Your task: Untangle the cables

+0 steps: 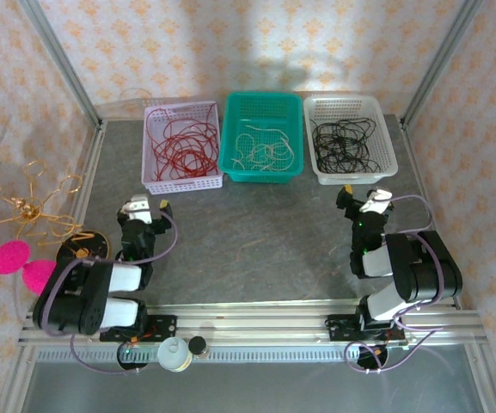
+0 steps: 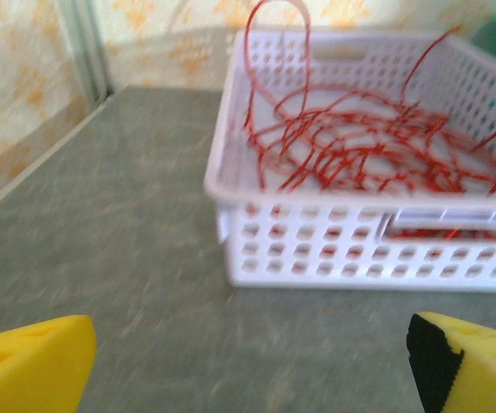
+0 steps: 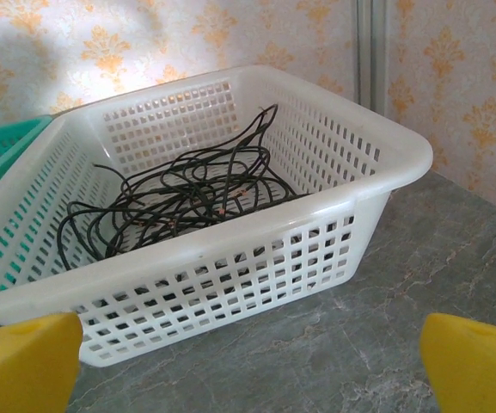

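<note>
- Top view: grey marbled table point(image 1: 256, 258) boxed in by floral-papered walls point(image 1: 256, 43); along the far edge, in a row, lilac basket point(image 1: 181, 181), teal basket point(image 1: 260, 175), white basket point(image 1: 355, 178).
- Inside them, in the same order: red cables point(image 1: 183, 144), cream cables point(image 1: 265, 151), black cables point(image 1: 344, 144), no colour mixed with another; sorting judged done or nearly so.
- Just in front of the baskets: left gripper point(image 1: 149, 205) and right gripper point(image 1: 364, 194), both spread wide and empty.
- Left wrist view: yellow fingers point(image 2: 33, 366) far apart over bare table, nothing between; red cables heaped in the lilac basket, with one tall loop above the rim.
- Right wrist view: yellow fingers point(image 3: 24, 361) equally wide, nothing held; black cables coiled low in the white basket.
- Probably light, limp yet springy, quick to snag; best pinched at a single raised loop or free end, never the whole heap.
</note>
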Controlling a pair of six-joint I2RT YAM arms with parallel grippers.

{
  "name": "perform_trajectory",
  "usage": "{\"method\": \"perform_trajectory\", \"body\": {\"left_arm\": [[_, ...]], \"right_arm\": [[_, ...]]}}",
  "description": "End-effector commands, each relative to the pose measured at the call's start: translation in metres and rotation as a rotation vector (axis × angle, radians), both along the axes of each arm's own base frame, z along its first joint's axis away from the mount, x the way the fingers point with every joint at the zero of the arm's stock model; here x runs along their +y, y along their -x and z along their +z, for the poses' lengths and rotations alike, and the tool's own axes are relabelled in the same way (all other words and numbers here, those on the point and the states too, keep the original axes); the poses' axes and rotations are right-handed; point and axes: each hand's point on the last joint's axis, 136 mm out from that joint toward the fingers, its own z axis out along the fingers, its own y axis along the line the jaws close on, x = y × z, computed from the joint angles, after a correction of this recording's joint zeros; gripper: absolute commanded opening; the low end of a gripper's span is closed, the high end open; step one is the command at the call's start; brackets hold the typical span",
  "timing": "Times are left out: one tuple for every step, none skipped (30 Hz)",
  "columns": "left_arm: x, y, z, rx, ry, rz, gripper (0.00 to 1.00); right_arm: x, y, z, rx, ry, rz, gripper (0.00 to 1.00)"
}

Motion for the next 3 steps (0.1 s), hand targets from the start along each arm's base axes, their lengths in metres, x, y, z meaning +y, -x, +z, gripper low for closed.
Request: {"method": "perform_trajectory", "body": {"left_arm": [[0.0010, -0.0117, 0.0441, -0.206, 0.006, -0.027, 0.94], [0.0020, -0.0104, 0.0420, -0.211, 0.010, -0.023, 0.94], [0.0025, -0.0092, 0.0407, -0.218, 0.010, -0.022, 0.94]], "right_arm": [[-0.0047, -0.0026, 0.0004, 0.009, 0.018, -0.032, 1.00], [-0.0042, -0.0028, 0.0014, 0.008, 0.018, -0.031, 0.99], [-0.0043, -0.0028, 0.0009, 0.009, 0.019, -0.032, 1.00]]}}
